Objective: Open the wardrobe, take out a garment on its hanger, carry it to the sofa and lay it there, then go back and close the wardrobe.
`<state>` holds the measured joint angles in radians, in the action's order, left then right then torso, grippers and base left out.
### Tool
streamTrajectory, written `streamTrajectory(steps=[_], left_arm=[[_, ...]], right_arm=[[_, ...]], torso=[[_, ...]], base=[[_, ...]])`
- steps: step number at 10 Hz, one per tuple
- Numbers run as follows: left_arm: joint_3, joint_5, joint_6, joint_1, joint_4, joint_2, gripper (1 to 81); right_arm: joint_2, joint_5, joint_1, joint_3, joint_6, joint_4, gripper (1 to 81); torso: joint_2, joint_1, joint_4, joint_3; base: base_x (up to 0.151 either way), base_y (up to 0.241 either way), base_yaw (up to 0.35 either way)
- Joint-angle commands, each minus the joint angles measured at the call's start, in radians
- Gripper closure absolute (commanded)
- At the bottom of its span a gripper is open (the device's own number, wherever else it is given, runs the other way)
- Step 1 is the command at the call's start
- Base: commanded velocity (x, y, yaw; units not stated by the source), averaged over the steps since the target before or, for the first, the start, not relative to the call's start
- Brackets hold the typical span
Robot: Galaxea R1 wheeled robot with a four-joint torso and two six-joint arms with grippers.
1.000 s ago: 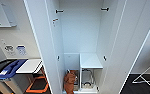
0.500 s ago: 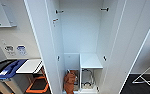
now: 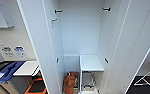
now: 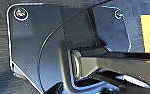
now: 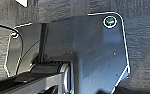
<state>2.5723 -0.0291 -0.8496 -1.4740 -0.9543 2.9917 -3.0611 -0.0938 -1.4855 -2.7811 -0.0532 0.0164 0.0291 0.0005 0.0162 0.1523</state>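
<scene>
Pale wall (image 3: 13, 40) runs along the left, and there's a white board or panel (image 3: 2, 15) mounted high on it, with a touch of green at its edge. Lower down the same wall, two small stickers or plates, one black-and-white and one blue-and-white, sit side by side. Near left, a white tabletop (image 3: 26, 68) juts out, with a blue seat or bin (image 3: 6, 72) just beside it and something orange with a dark middle (image 3: 37, 86) below. Over on the near right, dark floor (image 3: 143, 87) shows, and a thin white frame (image 3: 148, 77) stands on it. Light is even, bright and soft throughout.
</scene>
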Motion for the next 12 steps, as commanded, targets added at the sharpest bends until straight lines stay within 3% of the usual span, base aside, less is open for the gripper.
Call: streamTrajectory(steps=[1, 9, 12], left_arm=[[-0.006, -0.043, 0.003, 0.028, -0.008, -0.002, 1.0], [-0.006, -0.043, 0.003, 0.028, -0.009, 0.001, 1.0], [-0.006, -0.043, 0.003, 0.027, -0.006, 0.001, 1.0]], right_arm=[[-0.003, 0.055, 0.038, 0.005, 0.001, -0.004, 1.0], [-0.003, 0.052, 0.038, 0.006, 0.001, -0.001, 1.0], [-0.003, 0.052, 0.038, 0.006, 0.003, -0.001, 1.0]], torso=[[0.000, 0.000, 0.000, 0.000], [0.000, 0.001, 0.000, 0.000], [-0.001, 0.002, 0.000, 0.000]], base=[[0.123, 0.000, 0.000], [0.117, 0.000, 0.000], [0.000, 0.000, 0.000]])
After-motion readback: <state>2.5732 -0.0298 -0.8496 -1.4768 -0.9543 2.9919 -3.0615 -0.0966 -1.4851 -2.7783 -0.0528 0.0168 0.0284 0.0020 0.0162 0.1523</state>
